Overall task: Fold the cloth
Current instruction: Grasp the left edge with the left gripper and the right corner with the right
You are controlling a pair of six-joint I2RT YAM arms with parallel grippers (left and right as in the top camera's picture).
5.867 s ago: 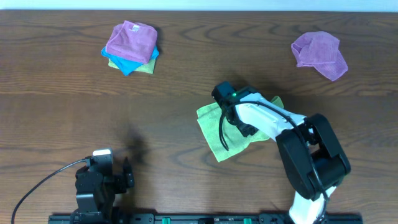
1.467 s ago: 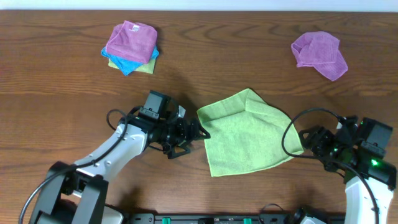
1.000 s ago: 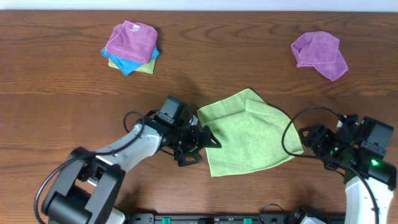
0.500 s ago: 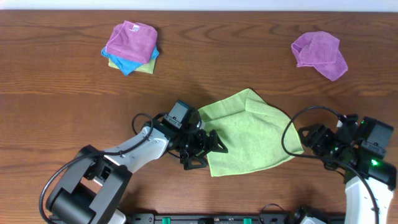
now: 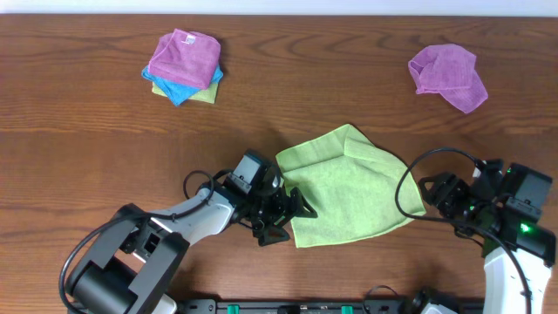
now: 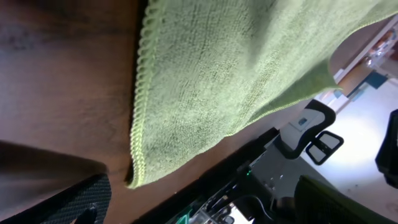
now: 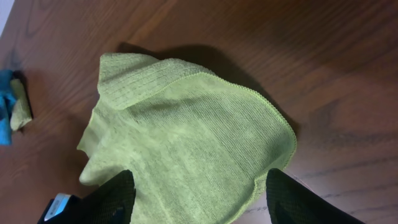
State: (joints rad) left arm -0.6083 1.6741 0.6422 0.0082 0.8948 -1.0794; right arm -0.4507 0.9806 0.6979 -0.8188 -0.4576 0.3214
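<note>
The green cloth (image 5: 349,187) lies spread on the brown table with its far corner folded over. It also shows in the left wrist view (image 6: 217,81) and the right wrist view (image 7: 193,143). My left gripper (image 5: 289,220) is open and low at the cloth's near left corner, which lies between its fingers (image 6: 68,199). It holds nothing. My right gripper (image 5: 436,205) is open and empty just off the cloth's right edge. In the right wrist view its fingers (image 7: 106,199) frame the cloth's near edge.
A folded stack of purple, blue and green cloths (image 5: 183,65) sits at the back left. A crumpled purple cloth (image 5: 449,74) lies at the back right. The table's front edge runs close behind both arms.
The right arm left the cloth, which now lies spread, and holds still at the right. The left arm moved right, up to the cloth's near left corner.
</note>
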